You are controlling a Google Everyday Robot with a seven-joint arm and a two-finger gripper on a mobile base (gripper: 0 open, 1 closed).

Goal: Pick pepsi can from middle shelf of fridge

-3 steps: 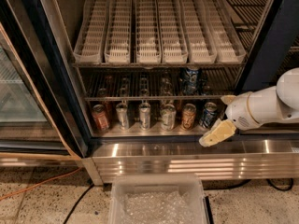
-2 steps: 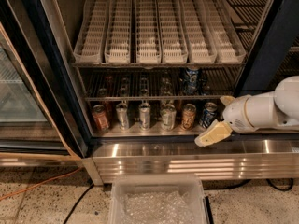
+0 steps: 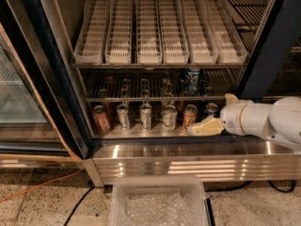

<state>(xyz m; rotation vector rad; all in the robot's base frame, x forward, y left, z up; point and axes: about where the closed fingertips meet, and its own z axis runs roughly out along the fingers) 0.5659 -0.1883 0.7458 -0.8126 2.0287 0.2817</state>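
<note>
Approach only; pepsi can [image 3: 191, 80] not yet grasped.
Can stands on the middle shelf [image 3: 141, 99], right end. My gripper [image 3: 205, 127] sits below that shelf; it is wide open. Reach, grasp, lift-out left.

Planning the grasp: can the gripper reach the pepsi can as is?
Probably not yet: the gripper sits low by the bottom-row cans, lower than the middle shelf. Raised, the pepsi can looks free in front.
</note>
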